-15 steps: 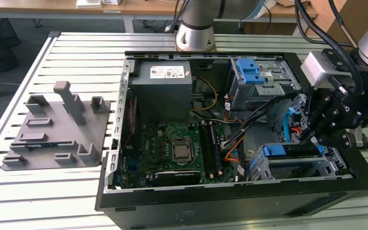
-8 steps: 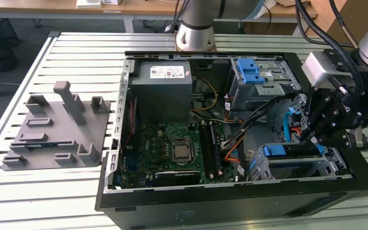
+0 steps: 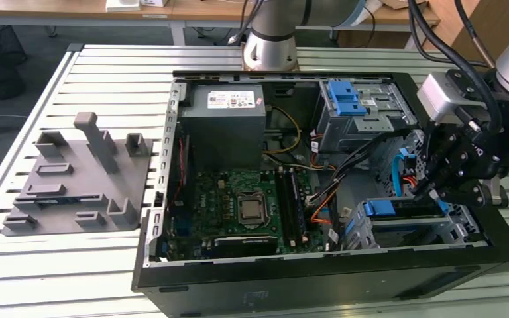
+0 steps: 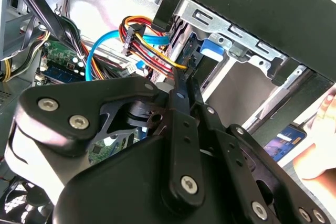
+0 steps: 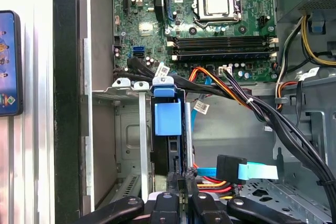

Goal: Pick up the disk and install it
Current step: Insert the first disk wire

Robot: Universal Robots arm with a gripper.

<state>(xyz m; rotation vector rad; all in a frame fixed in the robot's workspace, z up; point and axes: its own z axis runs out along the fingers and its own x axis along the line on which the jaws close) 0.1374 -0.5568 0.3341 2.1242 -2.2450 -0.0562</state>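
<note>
Blue plastic marks the disk: its carrier tab stands up out of a metal drive cage near the case's front corner, on the exterior view's right. The disk sits on edge in a slot of that cage, long axis running down into the bay, with its flat faces between grey sheet-metal dividers. In the first wrist view the claw hangs just beside the end of the disk, roughly in line with its narrow edge; its fingers look drawn narrow, close to or on the disk's rim, though whether they truly pinch it I cannot tell. In the exterior view the claw is directly above the cage. Room is tight: a bundle of orange, red and black cables and a pale blue ribbon cable cross next to the slot, and the case wall closes the other side. The bench carries the open computer case.
</note>
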